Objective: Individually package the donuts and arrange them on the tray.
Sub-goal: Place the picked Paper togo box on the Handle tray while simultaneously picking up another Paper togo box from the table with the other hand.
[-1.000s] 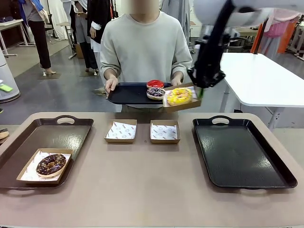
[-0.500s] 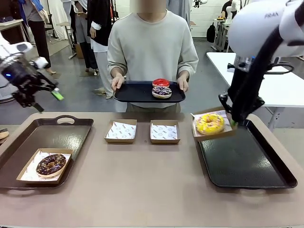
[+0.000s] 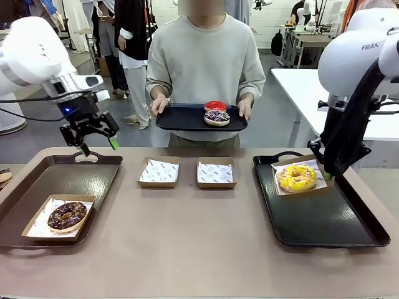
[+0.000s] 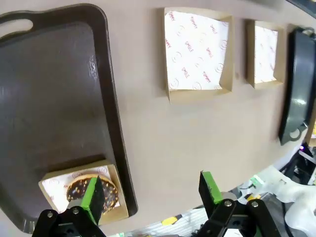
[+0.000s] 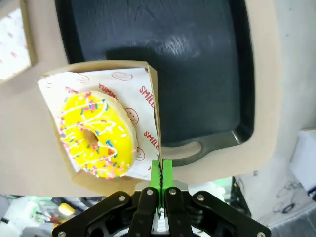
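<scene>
While your right gripper [image 3: 329, 176] is pinched tight on the wall of a cardboard box [image 5: 153, 98], that box hangs in the air above the far left part of the right tray [image 3: 324, 218]. It carries the yellow donut [image 3: 297, 177] on printed paper. Your left gripper [image 3: 99, 147] hangs with fingers spread wide and empty above the far edge of the left tray [image 3: 62, 174]. That tray holds a second box [image 3: 56, 237] with the chocolate donut [image 3: 67, 215] in it. Two paper-lined boxes [image 3: 159, 184] [image 3: 216, 185] lie empty side by side on the table [image 3: 187, 249] between the trays. The person holds a third tray [image 3: 181, 119] with the red donut [image 3: 216, 106] and the purple donut [image 3: 217, 117] on it, touching. You can count four donuts, four boxes and three trays.
</scene>
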Robot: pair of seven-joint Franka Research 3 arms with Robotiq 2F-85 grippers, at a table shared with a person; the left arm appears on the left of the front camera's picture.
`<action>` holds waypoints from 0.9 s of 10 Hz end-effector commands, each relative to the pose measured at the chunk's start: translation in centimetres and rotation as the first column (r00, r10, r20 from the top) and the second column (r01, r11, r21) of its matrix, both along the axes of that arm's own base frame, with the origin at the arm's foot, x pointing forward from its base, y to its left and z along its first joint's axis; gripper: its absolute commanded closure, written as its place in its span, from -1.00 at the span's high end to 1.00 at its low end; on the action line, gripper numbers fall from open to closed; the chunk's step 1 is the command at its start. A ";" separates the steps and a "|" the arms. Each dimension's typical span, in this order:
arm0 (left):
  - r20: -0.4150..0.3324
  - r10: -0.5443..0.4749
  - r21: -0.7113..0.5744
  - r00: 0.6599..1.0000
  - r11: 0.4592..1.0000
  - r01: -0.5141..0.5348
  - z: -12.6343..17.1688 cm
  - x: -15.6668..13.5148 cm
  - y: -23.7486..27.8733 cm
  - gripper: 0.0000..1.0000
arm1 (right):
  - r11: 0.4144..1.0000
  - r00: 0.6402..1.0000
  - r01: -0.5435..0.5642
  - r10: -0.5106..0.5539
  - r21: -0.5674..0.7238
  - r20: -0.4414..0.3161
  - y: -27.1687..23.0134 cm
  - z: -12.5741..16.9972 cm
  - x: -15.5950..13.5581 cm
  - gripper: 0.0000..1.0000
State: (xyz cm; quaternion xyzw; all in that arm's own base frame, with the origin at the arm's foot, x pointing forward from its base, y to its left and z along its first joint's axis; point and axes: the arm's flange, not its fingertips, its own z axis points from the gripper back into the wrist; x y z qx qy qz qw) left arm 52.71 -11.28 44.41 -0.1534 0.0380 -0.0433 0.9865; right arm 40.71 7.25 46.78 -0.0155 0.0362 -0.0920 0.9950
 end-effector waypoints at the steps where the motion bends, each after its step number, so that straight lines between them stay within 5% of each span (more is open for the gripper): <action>1: 0.021 0.010 0.086 1.000 0.996 -0.012 -1.2 1.7 -2.0 1.00 | 0.999 0.999 -0.037 0.038 0.018 -0.018 -0.8 -1.6 0.7 -0.98; 9: 0.140 -0.084 0.316 0.987 0.948 0.036 -7.8 3.2 -10.4 1.00 | 1.000 0.999 -0.019 0.019 0.007 -0.031 -0.7 -1.7 0.5 -0.98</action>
